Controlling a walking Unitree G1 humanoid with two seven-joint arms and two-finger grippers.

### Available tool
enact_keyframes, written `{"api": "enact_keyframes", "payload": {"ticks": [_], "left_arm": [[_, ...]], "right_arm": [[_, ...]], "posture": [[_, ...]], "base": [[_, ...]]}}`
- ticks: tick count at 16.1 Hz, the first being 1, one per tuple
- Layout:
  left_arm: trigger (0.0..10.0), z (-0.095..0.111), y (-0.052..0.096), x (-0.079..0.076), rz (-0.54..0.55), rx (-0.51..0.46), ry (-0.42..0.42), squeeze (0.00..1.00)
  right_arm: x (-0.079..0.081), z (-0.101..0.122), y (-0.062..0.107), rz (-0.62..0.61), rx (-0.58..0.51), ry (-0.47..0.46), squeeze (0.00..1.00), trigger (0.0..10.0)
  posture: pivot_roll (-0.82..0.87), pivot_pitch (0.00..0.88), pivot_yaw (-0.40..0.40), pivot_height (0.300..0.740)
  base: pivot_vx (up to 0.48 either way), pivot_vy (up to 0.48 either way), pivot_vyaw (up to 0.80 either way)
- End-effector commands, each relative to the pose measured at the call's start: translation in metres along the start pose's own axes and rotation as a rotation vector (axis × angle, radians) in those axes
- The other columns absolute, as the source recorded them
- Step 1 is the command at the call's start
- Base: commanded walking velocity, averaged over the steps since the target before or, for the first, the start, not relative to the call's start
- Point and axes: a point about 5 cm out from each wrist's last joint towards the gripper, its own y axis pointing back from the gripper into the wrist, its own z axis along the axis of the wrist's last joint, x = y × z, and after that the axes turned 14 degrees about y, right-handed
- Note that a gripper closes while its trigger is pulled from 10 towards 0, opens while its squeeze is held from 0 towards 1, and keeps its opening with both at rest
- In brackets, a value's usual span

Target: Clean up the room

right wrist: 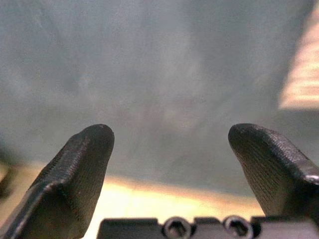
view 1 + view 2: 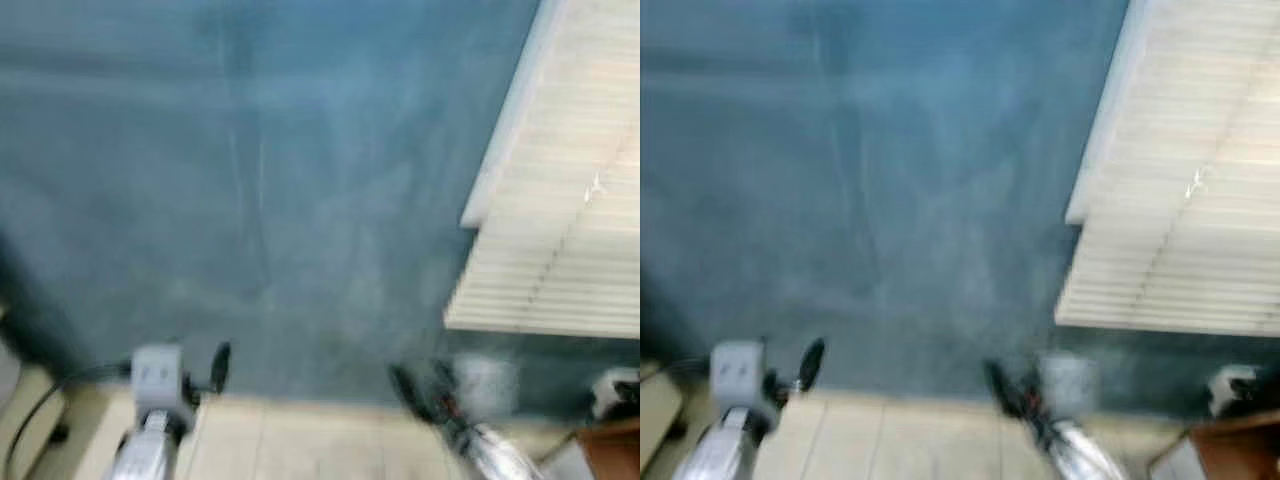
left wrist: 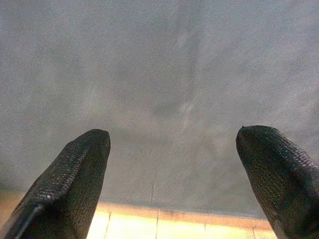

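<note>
The eye views are blurred and face a blue-grey wall point(image 2: 260, 180) straight ahead. My left gripper point(image 3: 172, 149) is low on the left, open, with nothing between its black fingers point(image 3: 75, 174). Its silver wrist point(image 2: 155, 385) sits above pale floor tiles point(image 2: 300, 440). My right gripper point(image 1: 169, 149) is low on the right, also open and empty, pointing at the same wall. The right arm point(image 2: 480, 445) is smeared by motion. No loose object to tidy is clear in these frames.
White slatted blinds point(image 2: 570, 200) hang at the upper right. A brown wooden corner point(image 2: 610, 450) and a small white-and-dark object point(image 2: 615, 390) sit at the lower right. A black cable point(image 2: 40, 410) loops by a pale edge at the lower left.
</note>
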Motion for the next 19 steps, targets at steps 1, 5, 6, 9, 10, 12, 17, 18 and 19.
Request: {"api": "enact_keyframes", "payload": {"ticks": [1, 5, 6, 9, 10, 12, 17, 18, 19], "left_arm": [[10.0, -0.006, 0.002, 0.007, 0.041, 0.035, 0.014, 0.00], [10.0, -0.012, -0.019, 0.003, 0.025, 0.084, 0.022, 0.00], [10.0, -0.007, -0.018, 0.002, 0.019, 0.063, 0.007, 0.00], [10.0, 0.006, 0.003, 0.001, -0.060, 0.032, -0.114, 0.00], [10.0, 0.005, 0.002, 0.000, -0.090, 0.048, -0.124, 0.00], [10.0, 0.003, -0.008, -0.004, -0.107, 0.066, -0.127, 0.00], [10.0, 0.006, -0.019, 0.003, -0.135, 0.093, -0.156, 0.00], [10.0, 0.005, -0.021, 0.002, -0.134, 0.098, -0.166, 0.00], [10.0, 0.005, -0.022, 0.001, -0.133, 0.099, -0.167, 0.00]], "right_arm": [[0.005, -0.008, 0.001, 0.021, 0.042, -0.020, 0.00, 10.0], [-0.002, 0.008, -0.016, -0.002, -0.012, 0.040, 0.00, 10.0], [-0.004, 0.012, -0.016, -0.011, -0.026, 0.047, 0.00, 10.0], [-0.011, 0.022, 0.001, -0.098, -0.104, 0.078, 0.00, 10.0], [-0.012, 0.021, 0.004, -0.126, -0.112, 0.074, 0.00, 10.0], [-0.015, 0.018, 0.002, -0.154, -0.100, 0.063, 0.00, 10.0], [-0.009, 0.017, 0.009, -0.213, -0.108, 0.041, 0.00, 10.0], [-0.008, 0.019, 0.007, -0.189, -0.133, 0.007, 0.00, 10.0], [-0.006, 0.020, 0.005, -0.176, -0.133, 0.034, 0.00, 10.0]], "posture": [[0.10, 0.000, -0.041, 0.740], [0.11, 0.000, -0.060, 0.740], [0.11, 0.000, -0.061, 0.740], [0.12, 0.000, -0.065, 0.740], [0.11, 0.000, -0.037, 0.740], [0.10, 0.000, -0.025, 0.740], [0.05, 0.000, 0.005, 0.740], [0.05, 0.000, 0.011, 0.740], [0.05, 0.000, 0.011, 0.740]], "base": [[0.000, 0.000, 0.00], [0.000, 0.000, 0.00], [0.000, 0.000, 0.00], [0.000, 0.000, 0.00], [0.000, 0.000, 0.00], [0.000, 0.000, 0.00], [0.000, 0.000, 0.00], [0.000, 0.000, 0.45], [0.000, 0.000, 0.64]]}}
